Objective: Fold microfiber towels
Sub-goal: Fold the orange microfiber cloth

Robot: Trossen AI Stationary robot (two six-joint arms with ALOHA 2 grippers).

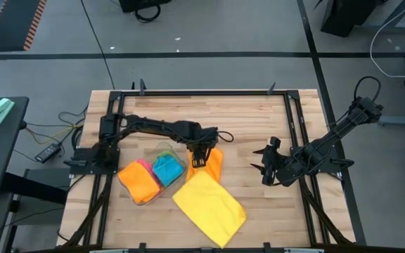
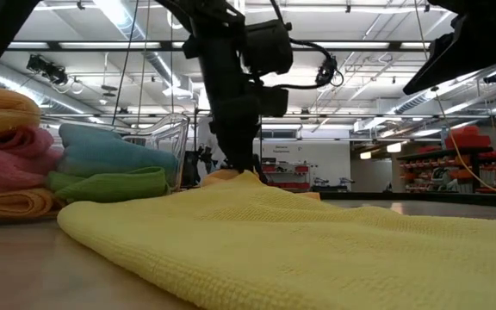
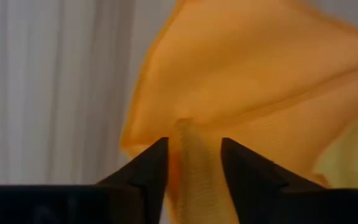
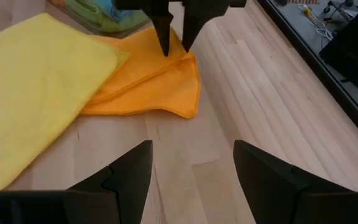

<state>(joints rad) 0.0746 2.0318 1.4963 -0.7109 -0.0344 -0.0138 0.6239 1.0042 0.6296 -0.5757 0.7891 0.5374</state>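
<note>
An orange towel (image 4: 154,87) lies on the wooden table, one side tucked under a larger yellow towel (image 1: 209,205) that is spread flat nearer the front edge. My left gripper (image 3: 194,155) stands over the orange towel's edge beside the tray, pointing down and closing around a ridge of the cloth. It shows too in the high view (image 1: 198,161) and the right wrist view (image 4: 174,46). My right gripper (image 4: 191,168) waits open at the table's right (image 1: 264,167), touching nothing. My left gripper has a narrow raised ridge of the orange towel (image 3: 194,180) between its two parted fingers, not yet pinched, at the towel's edge toward the tray. The fingers come from above, pointing down. The rest of the towel lies slack on the table; how many layers lie between the fingers I cannot tell.
A clear plastic tray (image 1: 166,149) left of the orange towel holds folded towels in orange, pink, blue and green (image 1: 146,179). In the low view this stack (image 2: 24,164) rises at the left. Bare wood lies between the towels and my right gripper.
</note>
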